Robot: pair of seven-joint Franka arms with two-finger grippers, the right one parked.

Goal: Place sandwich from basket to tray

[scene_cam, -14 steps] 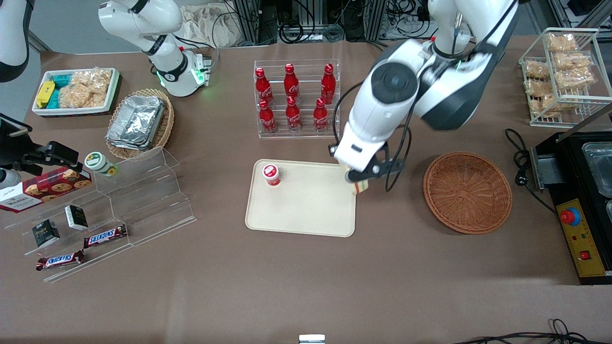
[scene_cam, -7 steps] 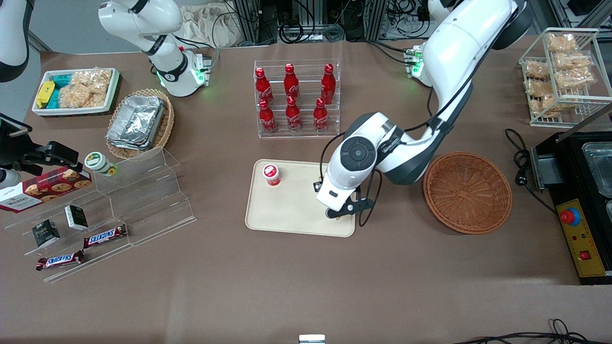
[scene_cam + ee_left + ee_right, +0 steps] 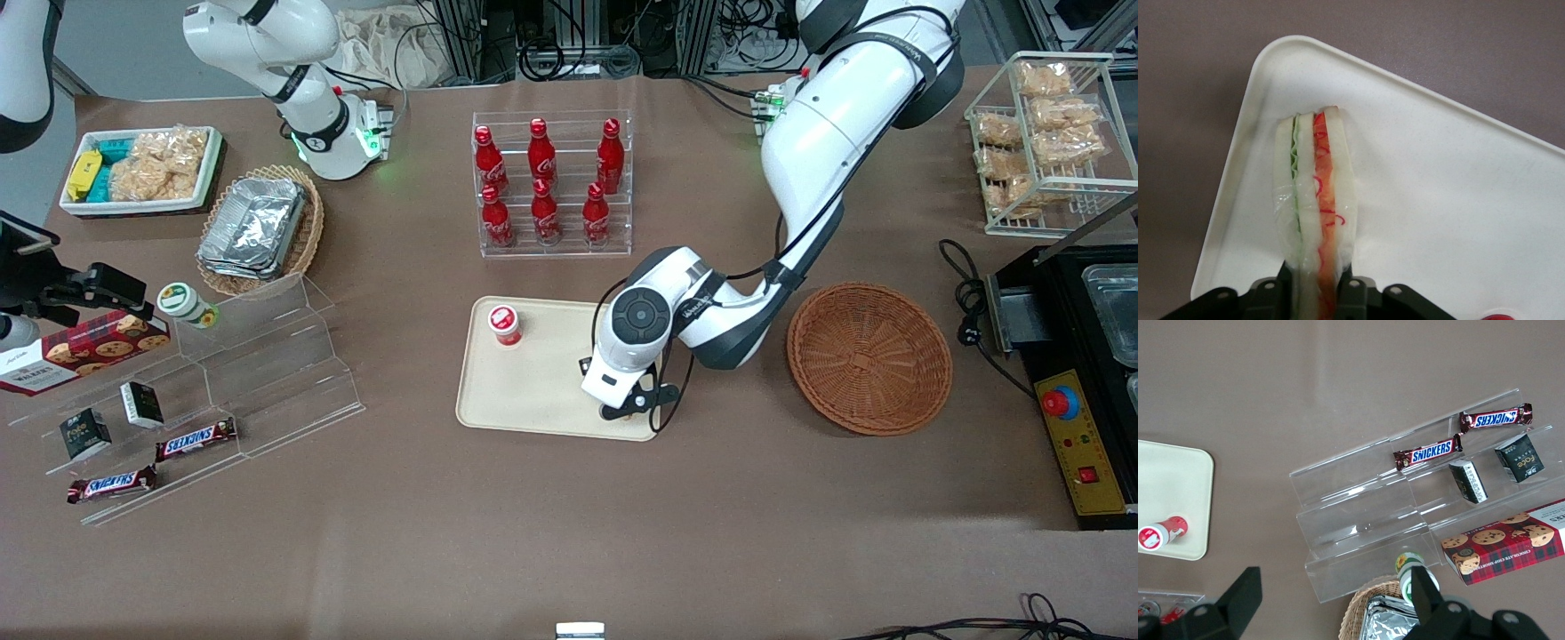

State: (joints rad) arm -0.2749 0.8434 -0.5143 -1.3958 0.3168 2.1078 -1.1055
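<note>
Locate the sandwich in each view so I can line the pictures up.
Front view: almost wholly hidden under the gripper, over the tray corner nearest the basket and the camera.
Left wrist view: sandwich on edge, clamped between the fingers, above a tray corner.
Right wrist view: not in it.
Shared landmark: the tray, and the red-capped cup on it, also seen from the right wrist.
</note>
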